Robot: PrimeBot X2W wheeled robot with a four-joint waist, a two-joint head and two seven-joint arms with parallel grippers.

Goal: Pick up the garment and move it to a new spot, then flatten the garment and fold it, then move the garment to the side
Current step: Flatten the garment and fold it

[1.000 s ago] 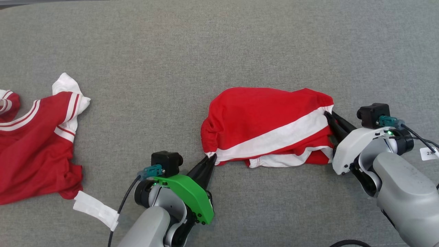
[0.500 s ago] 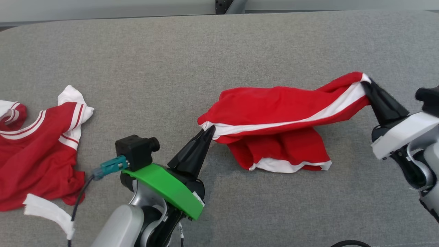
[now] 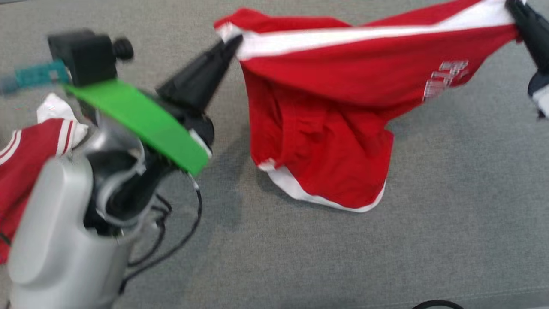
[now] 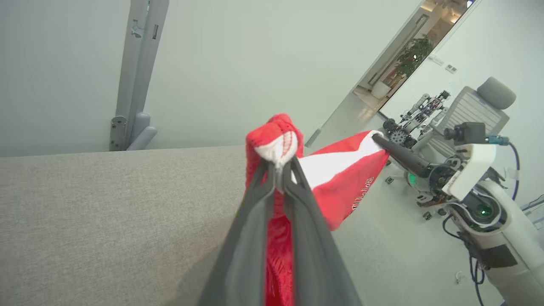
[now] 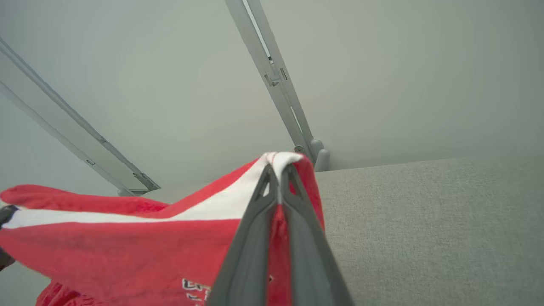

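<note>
The garment (image 3: 343, 98), red with a white band and white lettering, hangs stretched in the air over the grey table (image 3: 300, 257). My left gripper (image 3: 233, 40) is shut on its left corner, and my right gripper (image 3: 510, 6) is shut on its right corner at the head view's top right edge. Its white hem droops toward the table. In the left wrist view my left gripper (image 4: 278, 163) pinches the bunched garment (image 4: 340, 178), with the right gripper (image 4: 376, 137) at the far corner. In the right wrist view my right gripper (image 5: 278, 170) clamps the white-banded edge of the garment (image 5: 127, 250).
A second red and white garment (image 3: 30, 159) lies on the table at the left, partly behind my left arm. A dark cable (image 3: 171, 240) trails under that arm. An office chair (image 4: 480, 106) and other robot hardware stand beyond the table's right end.
Both grippers have lifted the garment off the table and pulled it taut between them. The head camera has shifted, and the left arm now looms much closer to it.
</note>
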